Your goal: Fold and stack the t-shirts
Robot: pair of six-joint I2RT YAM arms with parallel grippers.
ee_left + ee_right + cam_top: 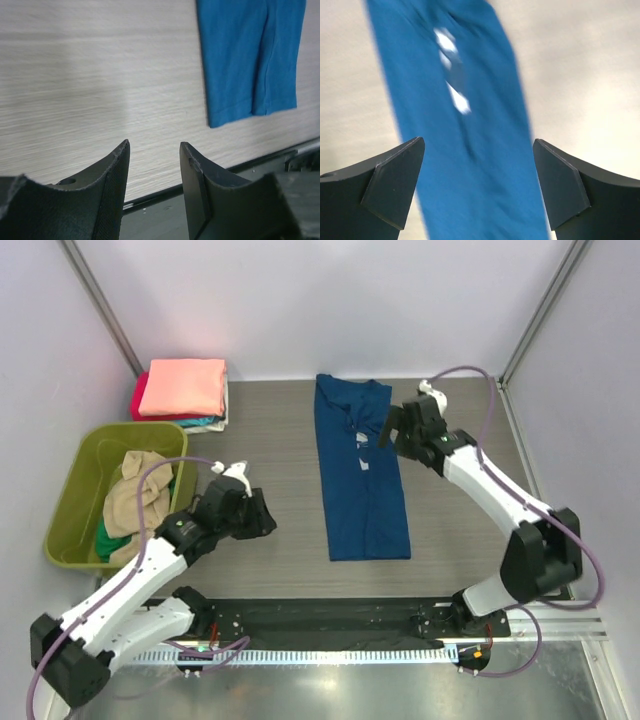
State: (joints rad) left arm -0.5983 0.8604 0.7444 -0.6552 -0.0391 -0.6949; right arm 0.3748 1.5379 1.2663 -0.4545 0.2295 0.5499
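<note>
A navy blue t-shirt lies flat mid-table as a long narrow strip, with white inner patches showing near its collar end. My right gripper hovers over the strip's right edge near that end. In the right wrist view it is open wide, with the blue cloth below it and nothing between the fingers. My left gripper sits left of the shirt over bare table. Its jaws stand partly apart and hold nothing. The shirt's hem end shows beyond them. A salmon-pink t-shirt tops a folded stack at back left.
An olive-green tub at the left holds a crumpled tan shirt and a green one. Red and teal folded edges show under the pink shirt. A dark rail runs along the near table edge.
</note>
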